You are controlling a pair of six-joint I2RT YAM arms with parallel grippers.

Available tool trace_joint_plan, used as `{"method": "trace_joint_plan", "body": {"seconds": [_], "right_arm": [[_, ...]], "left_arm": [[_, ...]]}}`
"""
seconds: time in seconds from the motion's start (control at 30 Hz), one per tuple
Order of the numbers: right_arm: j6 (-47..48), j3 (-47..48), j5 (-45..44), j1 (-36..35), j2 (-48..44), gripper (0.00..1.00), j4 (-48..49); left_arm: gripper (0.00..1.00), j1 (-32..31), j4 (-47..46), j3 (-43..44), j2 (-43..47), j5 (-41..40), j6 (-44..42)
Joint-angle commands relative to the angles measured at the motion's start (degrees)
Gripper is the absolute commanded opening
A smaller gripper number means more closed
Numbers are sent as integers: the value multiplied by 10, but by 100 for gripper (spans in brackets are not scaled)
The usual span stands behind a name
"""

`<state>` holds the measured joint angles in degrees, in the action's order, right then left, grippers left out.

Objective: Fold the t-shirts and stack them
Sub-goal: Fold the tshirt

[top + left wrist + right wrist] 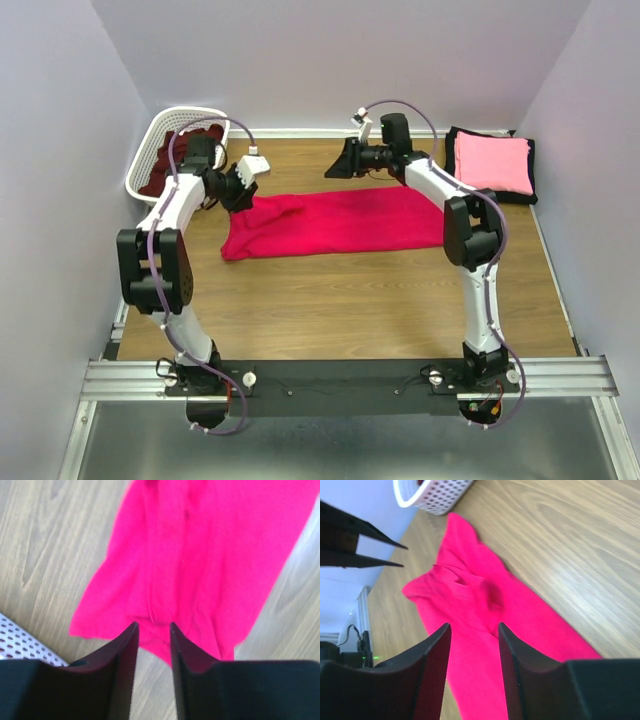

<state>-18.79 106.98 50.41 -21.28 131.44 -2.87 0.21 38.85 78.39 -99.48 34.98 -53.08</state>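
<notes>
The crimson-red t-shirt (pixel 335 222) lies flat on the wooden table, folded into a long band running left to right. My left gripper (pixel 238 192) is open and empty, just above the shirt's far left corner (pixel 200 555); wood shows between its jaws. My right gripper (pixel 336 165) is open and empty, hovering over the shirt's far edge (pixel 480 610). The light pink t-shirt (pixel 492 162) lies folded on the black t-shirt (pixel 530 188) at the back right. The dark maroon t-shirt (pixel 158 180) sits in the basket.
A white lattice basket (pixel 165 124) stands at the back left corner, close to my left arm; it also shows in the left wrist view (pixel 20 647) and the right wrist view (pixel 437 492). Lilac walls enclose the table on three sides.
</notes>
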Motion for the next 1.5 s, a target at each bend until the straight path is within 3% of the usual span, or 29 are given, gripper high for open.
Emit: {"method": "trace_joint_plan", "body": {"seconds": [0.0,0.1,0.2,0.4,0.73,1.03,1.27,1.47], "right_arm": [[26,-5,5,4,-6,48,-45],[30,-21,-3,8,-17,46,-50],[36,-41,-8,20,-30,45,-53],[46,-62,-8,45,-41,44,-62],[55,-46,-3,52,-36,44,-71],[47,-28,2,52,-26,44,-74],[23,12,15,52,0,43,-73],[2,53,20,47,28,43,-72]], "left_arm": [[42,-23,-32,61,-58,66,111],[43,-36,-36,128,-109,76,165],[41,-62,-72,169,-140,27,201],[39,-108,-43,243,-221,-18,188],[32,-147,-35,141,-178,-23,136],[29,-134,55,193,-162,12,68],[29,-101,20,205,-188,-72,100],[28,-103,21,151,-180,-116,79]]}}
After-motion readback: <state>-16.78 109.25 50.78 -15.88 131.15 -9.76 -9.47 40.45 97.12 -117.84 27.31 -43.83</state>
